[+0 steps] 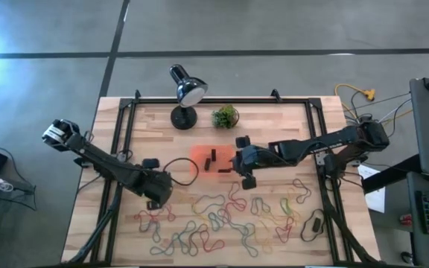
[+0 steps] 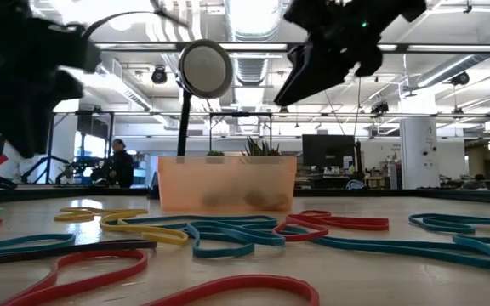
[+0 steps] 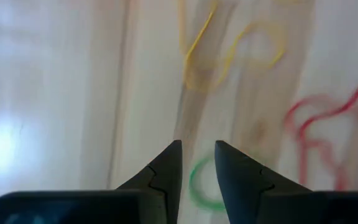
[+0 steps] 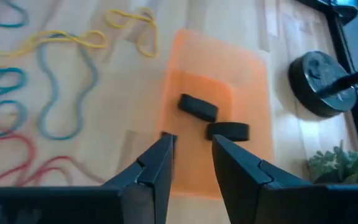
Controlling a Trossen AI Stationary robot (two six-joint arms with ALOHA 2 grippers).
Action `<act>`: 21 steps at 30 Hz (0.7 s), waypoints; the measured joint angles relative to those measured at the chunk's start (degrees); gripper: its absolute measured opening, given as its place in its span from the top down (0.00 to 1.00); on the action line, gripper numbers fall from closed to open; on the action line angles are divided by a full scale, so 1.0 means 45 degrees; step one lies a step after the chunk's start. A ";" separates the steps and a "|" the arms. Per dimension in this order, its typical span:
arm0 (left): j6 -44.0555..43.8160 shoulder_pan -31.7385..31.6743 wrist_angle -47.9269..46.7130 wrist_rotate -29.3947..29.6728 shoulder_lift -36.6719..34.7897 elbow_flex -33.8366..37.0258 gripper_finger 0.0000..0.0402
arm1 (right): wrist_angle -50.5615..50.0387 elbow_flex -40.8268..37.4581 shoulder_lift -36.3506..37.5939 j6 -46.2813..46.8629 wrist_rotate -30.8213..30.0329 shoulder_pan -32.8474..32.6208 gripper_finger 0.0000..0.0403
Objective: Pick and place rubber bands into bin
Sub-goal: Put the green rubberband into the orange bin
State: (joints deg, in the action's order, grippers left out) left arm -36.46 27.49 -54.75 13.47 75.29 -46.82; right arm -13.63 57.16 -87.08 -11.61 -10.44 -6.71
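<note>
Many rubber bands (image 1: 229,217) in red, teal, yellow and green lie loose on the near half of the wooden table. The orange bin (image 1: 203,162) stands flat mid-table, with three black blocks (image 4: 197,107) lying on its floor. My right gripper (image 4: 192,138) hangs open over the bin's right edge, slanting down, with nothing between its fingers. My left gripper (image 3: 197,144) is open and points down over the table left of the bin, above a green band (image 3: 199,186), near yellow (image 3: 229,56) and red (image 3: 316,124) bands. It touches none of them.
A black desk lamp (image 1: 187,93) and a small potted plant (image 1: 225,115) stand at the far edge behind the bin. A black cable (image 1: 179,162) curves over the table by the left arm. Bare wood lies along the table's left side.
</note>
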 joint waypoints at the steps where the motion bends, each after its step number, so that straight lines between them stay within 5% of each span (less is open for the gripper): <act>1: -0.0151 0.0005 -0.0058 -0.0142 -0.0006 0.0177 0.80 | -0.0025 -0.0022 0.0039 0.0115 0.0001 -0.0189 0.74; 21: -0.0515 0.0000 0.1826 -0.1927 -0.0026 0.2807 0.80 | -0.0642 -0.0179 0.0081 0.1841 -0.0008 -0.2797 0.82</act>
State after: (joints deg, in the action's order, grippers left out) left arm -38.78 27.49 -46.53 4.80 75.18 -34.19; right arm -16.52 56.35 -86.72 -3.33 -10.47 -19.29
